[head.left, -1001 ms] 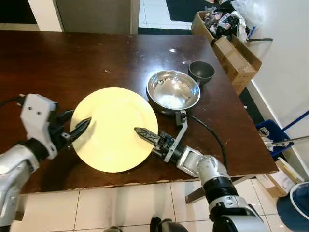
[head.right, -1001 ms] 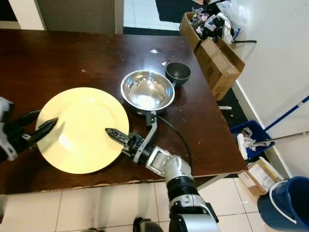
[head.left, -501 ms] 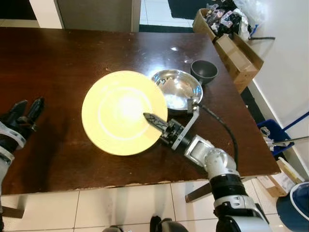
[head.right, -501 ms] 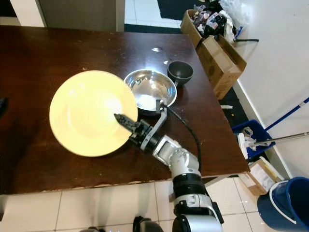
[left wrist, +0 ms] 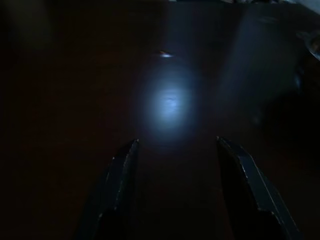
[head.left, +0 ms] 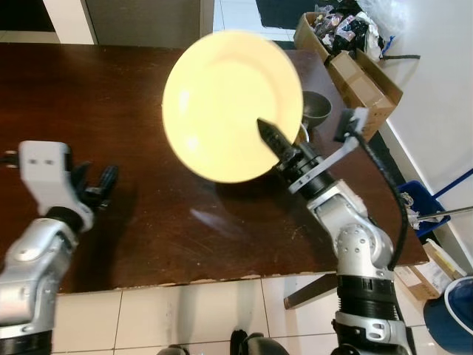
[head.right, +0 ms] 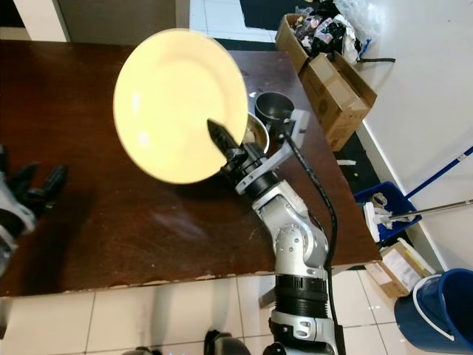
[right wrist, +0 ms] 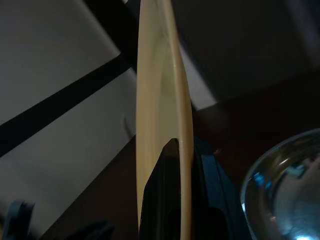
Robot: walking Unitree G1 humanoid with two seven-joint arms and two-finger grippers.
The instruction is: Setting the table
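Yellow plate (head.left: 229, 103) lifted clear of the bench (head.left: 111, 89), tilted steeply, pinched at its 5 o'clock rim by the right hand (head.left: 275, 138), closed on it. Stiff, smooth, probably breakable; rim hold only, so likely to slip. Left hand (left wrist: 175, 185) empty, fingers spread.

1. The head views are evenly lit and sharp, with slight bending at the edges.
2. The yellow plate (head.left: 230, 103) is bright, nearly washed out, and casts a dark shadow on the surface (head.left: 111, 96).
3. The left wrist view is very dark, with one pale blurred glare patch (left wrist: 170, 102) on the wood; the fingers (left wrist: 117, 190) are dim outlines.
4. The right wrist view is soft: the plate's edge is blurred and the metal bowl (right wrist: 285, 190) out of focus.
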